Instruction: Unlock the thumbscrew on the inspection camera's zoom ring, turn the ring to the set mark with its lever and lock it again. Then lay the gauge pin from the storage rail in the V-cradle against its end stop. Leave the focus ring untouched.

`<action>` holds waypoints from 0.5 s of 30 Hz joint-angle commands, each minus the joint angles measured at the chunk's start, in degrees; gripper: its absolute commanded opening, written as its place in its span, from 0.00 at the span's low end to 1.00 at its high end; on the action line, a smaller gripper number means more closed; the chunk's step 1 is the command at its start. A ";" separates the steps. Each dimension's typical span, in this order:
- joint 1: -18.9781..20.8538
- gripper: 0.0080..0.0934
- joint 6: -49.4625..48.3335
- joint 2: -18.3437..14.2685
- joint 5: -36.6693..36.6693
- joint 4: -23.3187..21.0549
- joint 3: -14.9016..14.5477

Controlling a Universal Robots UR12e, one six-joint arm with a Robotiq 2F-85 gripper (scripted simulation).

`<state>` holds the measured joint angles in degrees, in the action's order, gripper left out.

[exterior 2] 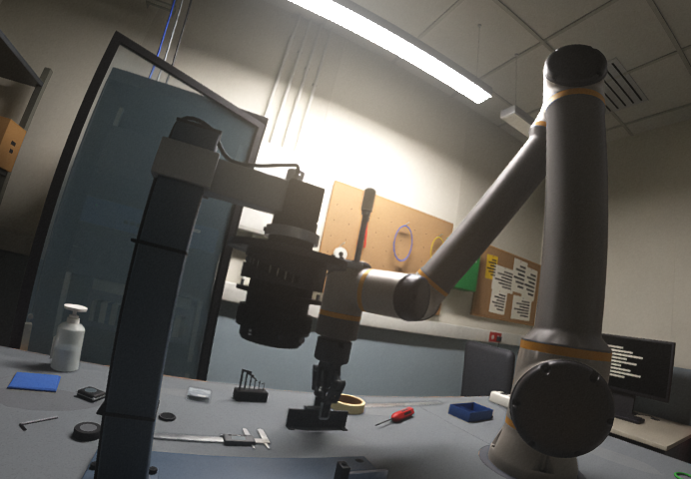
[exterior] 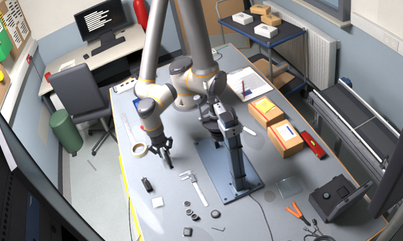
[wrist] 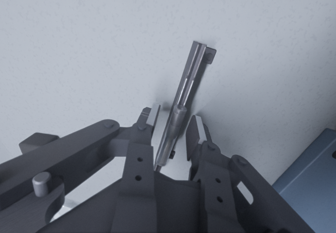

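Note:
The near end of the gauge pin is just clear of my gripper's body in the wrist camera. The pin is a short steel cylinder lying along the V-cradle, a narrow dark channel on the grey table. The cradle's end stop stands at its far end, apart from the pin's tip. My gripper hangs low over the cradle, open around the pin and holding nothing. The inspection camera sits on its column to the right, its lever standing up. From the second side camera the gripper stands over the cradle.
The blue base plate of the column lies right of the cradle. A tape roll lies to the left by a steel ruler. Calipers, a small black block and several round discs lie nearer the front edge.

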<state>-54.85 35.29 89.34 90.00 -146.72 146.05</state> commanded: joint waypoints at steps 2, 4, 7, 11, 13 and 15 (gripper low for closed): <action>0.00 0.35 0.00 0.02 0.00 -0.02 -0.03; 0.00 0.35 0.00 0.02 0.00 -0.02 -0.03; 0.00 0.35 0.00 0.01 0.00 -0.02 -0.03; 0.00 0.29 0.00 0.01 0.00 -0.02 -0.03; 0.00 0.25 0.00 0.01 0.00 -0.02 -0.03; 0.00 0.20 0.00 0.01 0.00 -0.02 -0.03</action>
<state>-54.85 35.29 89.33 90.00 -146.72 146.05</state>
